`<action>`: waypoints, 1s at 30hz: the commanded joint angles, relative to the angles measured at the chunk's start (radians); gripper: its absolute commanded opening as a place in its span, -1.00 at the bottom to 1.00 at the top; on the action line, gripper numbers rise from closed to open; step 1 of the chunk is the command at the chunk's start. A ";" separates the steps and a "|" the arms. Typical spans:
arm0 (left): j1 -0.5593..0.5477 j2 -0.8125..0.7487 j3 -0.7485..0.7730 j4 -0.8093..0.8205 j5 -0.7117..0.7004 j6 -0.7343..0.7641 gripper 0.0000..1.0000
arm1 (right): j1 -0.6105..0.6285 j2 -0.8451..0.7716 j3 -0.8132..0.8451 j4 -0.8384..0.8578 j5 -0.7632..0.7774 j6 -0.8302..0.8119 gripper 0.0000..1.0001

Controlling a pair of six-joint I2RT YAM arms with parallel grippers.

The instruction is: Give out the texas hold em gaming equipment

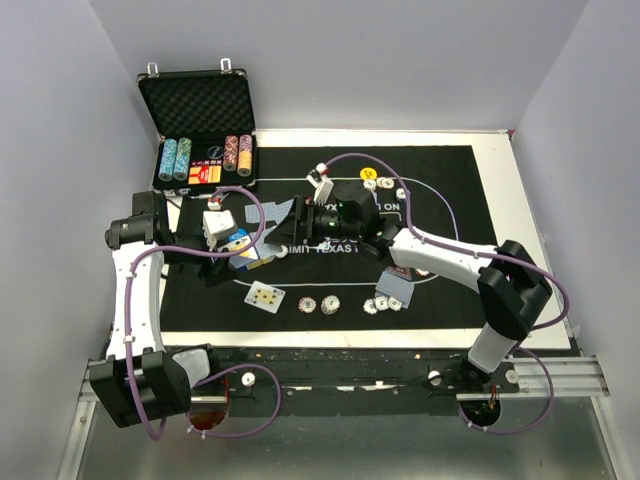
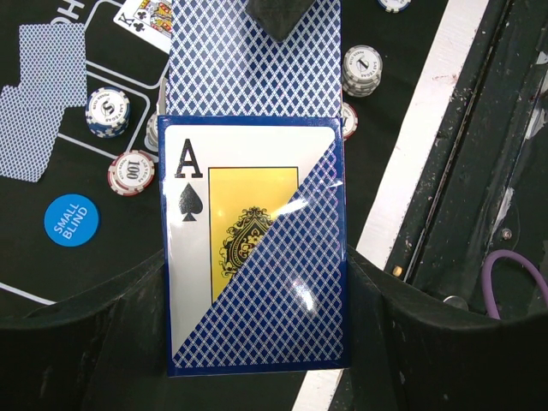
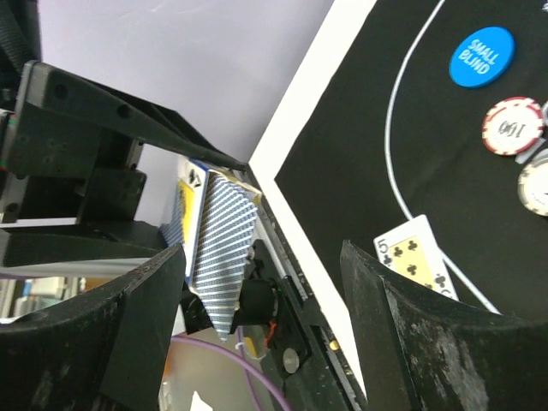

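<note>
My left gripper (image 1: pixel 238 250) (image 2: pixel 255 291) is shut on a blue card pack (image 2: pixel 257 257) with an ace of spades printed on it. A blue-backed card (image 2: pixel 248 60) sticks out of the pack's top. My right gripper (image 1: pixel 298 214) (image 3: pixel 261 250) is open, its jaws on either side of that card (image 3: pixel 218 248), and one fingertip (image 2: pixel 278 15) lies over it. On the black mat (image 1: pixel 450 280) lie a face-up card (image 1: pixel 265 296), blue-backed cards (image 1: pixel 394 290), several chips (image 1: pixel 318 303) and a yellow button (image 1: pixel 368 173). The blue SMALL BLIND button (image 2: pixel 71 220) shows in the wrist views.
The open metal case (image 1: pixel 200 130) with chip stacks stands at the back left, on the mat's corner. More chips (image 1: pixel 385 185) sit near the yellow button. A five of clubs (image 3: pixel 415 257) lies near the mat's white border (image 3: pixel 300 145). Purple cables loop over both arms.
</note>
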 commanded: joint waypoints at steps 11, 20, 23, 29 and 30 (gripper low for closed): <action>-0.002 -0.008 0.007 -0.280 0.045 0.017 -1.00 | 0.007 0.048 -0.007 0.029 -0.081 0.036 0.20; -0.001 -0.013 0.009 -0.280 0.046 0.014 -1.00 | -0.016 -0.010 -0.041 -0.005 -0.034 0.023 0.10; -0.004 -0.013 0.009 -0.280 0.045 0.015 -1.00 | -0.029 -0.038 -0.064 -0.001 -0.031 0.033 0.06; -0.002 -0.008 0.007 -0.280 0.046 0.017 -1.00 | -0.038 -0.084 -0.108 0.056 -0.046 0.082 -0.15; -0.002 -0.008 0.007 -0.280 0.045 0.018 -1.00 | -0.038 -0.089 -0.116 0.064 -0.049 0.088 -0.20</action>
